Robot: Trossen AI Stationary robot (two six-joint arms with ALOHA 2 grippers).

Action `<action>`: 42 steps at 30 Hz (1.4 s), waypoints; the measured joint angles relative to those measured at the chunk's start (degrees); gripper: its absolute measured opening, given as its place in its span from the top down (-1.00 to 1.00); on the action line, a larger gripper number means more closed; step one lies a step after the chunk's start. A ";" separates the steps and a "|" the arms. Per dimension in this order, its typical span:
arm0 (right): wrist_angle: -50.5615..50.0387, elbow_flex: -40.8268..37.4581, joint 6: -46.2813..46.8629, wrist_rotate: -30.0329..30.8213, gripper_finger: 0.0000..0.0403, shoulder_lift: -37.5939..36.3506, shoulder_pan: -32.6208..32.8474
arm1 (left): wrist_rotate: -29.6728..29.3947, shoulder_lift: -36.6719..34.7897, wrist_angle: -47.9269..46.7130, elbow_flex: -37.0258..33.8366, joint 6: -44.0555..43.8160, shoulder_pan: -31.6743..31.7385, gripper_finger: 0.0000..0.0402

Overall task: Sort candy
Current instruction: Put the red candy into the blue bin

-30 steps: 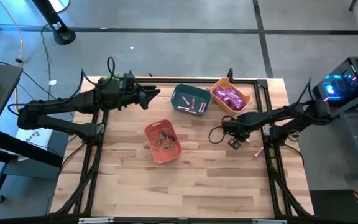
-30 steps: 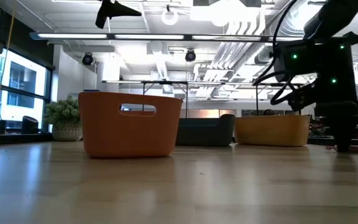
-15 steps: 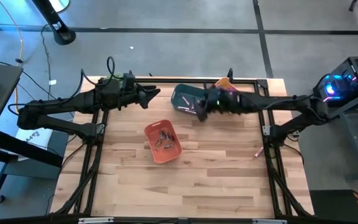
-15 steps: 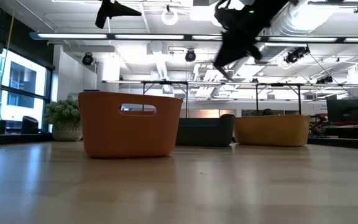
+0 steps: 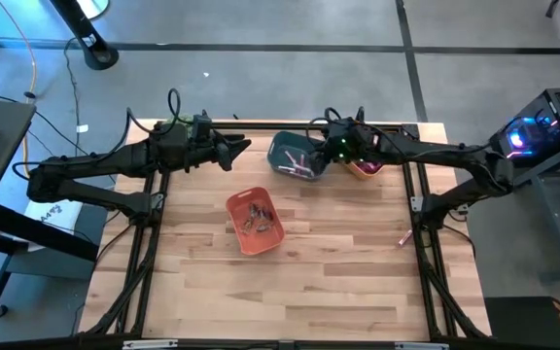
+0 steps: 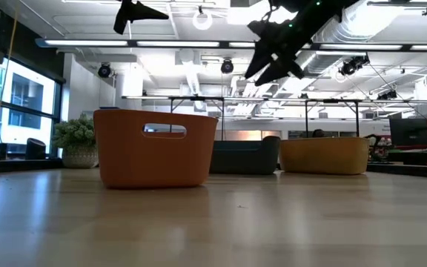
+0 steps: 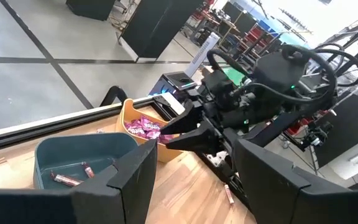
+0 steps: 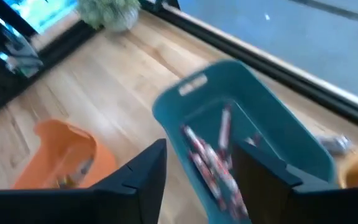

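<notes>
Right fingers stand apart with nothing between them, hanging over the teal bin at the worktop's far edge. Straight beneath them the slim pink sticks lie heaped on that bin's floor, long axes running roughly along the bin's length. Whether a piece is dropping right now, I cannot tell.

One more pink stick sits alone on the bare wood near the worktop's right edge, well apart from the bins, its long axis slanting toward the far-right corner. That looks like the next pick, and the right arm is clearly the nearer one; it would have to swing back toward that edge.

Beside the teal bin, the yellow bin holds shiny magenta packets. The orange bin, nearer the worktop's middle, carries the small dark pieces. Nothing stands between the right gripper and the stray stick.

The left gripper waits above the far edge, left of the teal bin, fingers spread, empty.
</notes>
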 joint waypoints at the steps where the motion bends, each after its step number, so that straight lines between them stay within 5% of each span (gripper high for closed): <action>1: -1.94 0.00 0.44 -0.01 0.12 -0.57 -0.02 | 0.05 0.00 -0.02 0.00 0.02 0.00 -0.04; 7: -27.15 0.00 6.21 -7.73 0.11 -3.76 3.30 | 0.18 0.00 -0.28 0.00 0.13 0.00 -0.04; 13: -47.22 -5.87 20.16 -13.47 0.10 -3.81 14.90 | 0.31 0.00 -2.27 0.00 0.13 0.00 -0.04; 23: -48.28 -23.91 52.84 -18.66 0.10 -3.74 31.27 | 1.71 1.17 -3.35 -0.02 0.13 0.02 -0.04; 34: -48.34 -23.74 57.35 -21.42 0.10 -3.48 33.70 | 6.34 4.01 -2.91 -0.02 -0.03 0.07 -0.04; 38: -43.54 -23.76 65.64 -24.06 0.10 -3.48 35.46 | 6.67 4.42 -2.86 -0.02 -0.44 0.07 -0.04; 42: -38.93 -23.76 77.84 -20.22 0.10 -3.48 40.03 | 6.65 4.42 -3.02 -0.02 -0.42 0.07 -0.04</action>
